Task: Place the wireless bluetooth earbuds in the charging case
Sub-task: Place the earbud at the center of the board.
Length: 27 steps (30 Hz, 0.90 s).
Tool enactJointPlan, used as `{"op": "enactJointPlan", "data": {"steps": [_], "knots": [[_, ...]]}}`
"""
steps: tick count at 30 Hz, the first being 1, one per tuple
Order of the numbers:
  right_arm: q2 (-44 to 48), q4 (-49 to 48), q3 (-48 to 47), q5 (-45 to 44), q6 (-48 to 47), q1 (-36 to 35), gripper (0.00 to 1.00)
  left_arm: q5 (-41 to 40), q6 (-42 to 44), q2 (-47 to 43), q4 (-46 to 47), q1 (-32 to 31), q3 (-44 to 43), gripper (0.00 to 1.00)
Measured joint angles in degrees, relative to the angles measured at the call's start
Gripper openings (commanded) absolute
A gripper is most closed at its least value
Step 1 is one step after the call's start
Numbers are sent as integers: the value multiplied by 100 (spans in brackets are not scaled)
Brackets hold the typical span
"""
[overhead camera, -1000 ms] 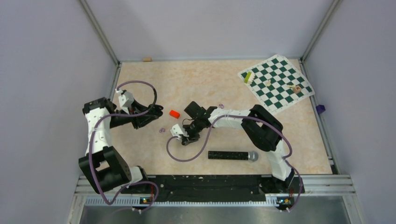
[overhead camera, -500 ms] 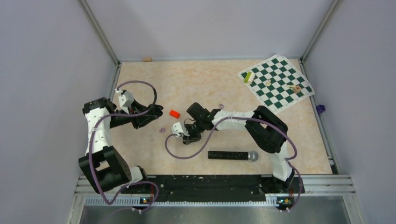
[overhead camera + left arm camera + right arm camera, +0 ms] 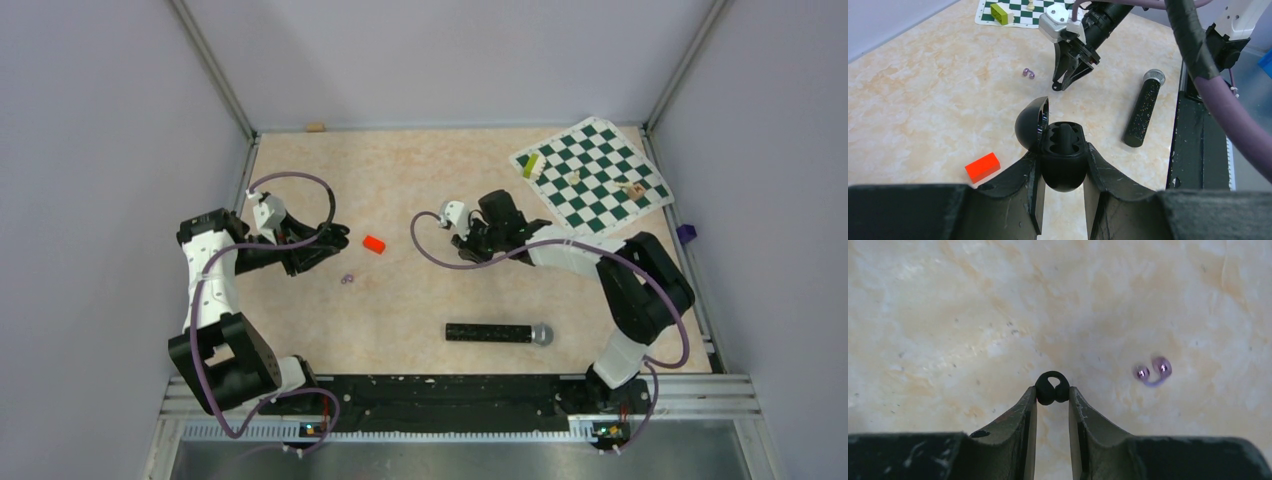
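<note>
My left gripper [image 3: 1063, 161] is shut on the charging case [image 3: 1060, 145], a glossy black pod held upright with its lid [image 3: 1030, 122] swung open to the left. Its wells are dark and I cannot tell what is in them. In the top view the left gripper [image 3: 335, 240] sits left of the red block [image 3: 374, 243]. My right gripper [image 3: 1052, 390] is shut on one tiny black earbud [image 3: 1045, 392], pinched at the fingertips just above the table. It stands at centre right in the top view [image 3: 468, 243]. The second earbud is not visible.
A black microphone [image 3: 498, 333] lies near the front. Pale purple rings [image 3: 347, 279] lie by the red block, and another pair beside my right gripper [image 3: 1152, 371]. A chessboard [image 3: 590, 175] with small pieces is at the back right. Side walls close the table.
My right arm has swung from front centre back and to the right, its gripper having just closed. The left arm and the case have not moved.
</note>
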<state>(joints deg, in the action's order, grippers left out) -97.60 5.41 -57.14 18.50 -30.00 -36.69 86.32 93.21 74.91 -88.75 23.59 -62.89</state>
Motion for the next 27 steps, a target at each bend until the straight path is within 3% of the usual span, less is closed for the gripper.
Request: {"op": "enactJointPlan", "data": {"steps": [7, 19, 27], "knots": [[24, -11, 315, -337, 409, 330, 25, 24, -2, 52, 0, 0, 0, 0], [-315, 468, 26, -424, 645, 350, 37, 44, -2, 59, 0, 0, 0, 0], [-391, 782, -153, -254, 776, 350, 58, 42, -2, 55, 0, 0, 0, 0]]}}
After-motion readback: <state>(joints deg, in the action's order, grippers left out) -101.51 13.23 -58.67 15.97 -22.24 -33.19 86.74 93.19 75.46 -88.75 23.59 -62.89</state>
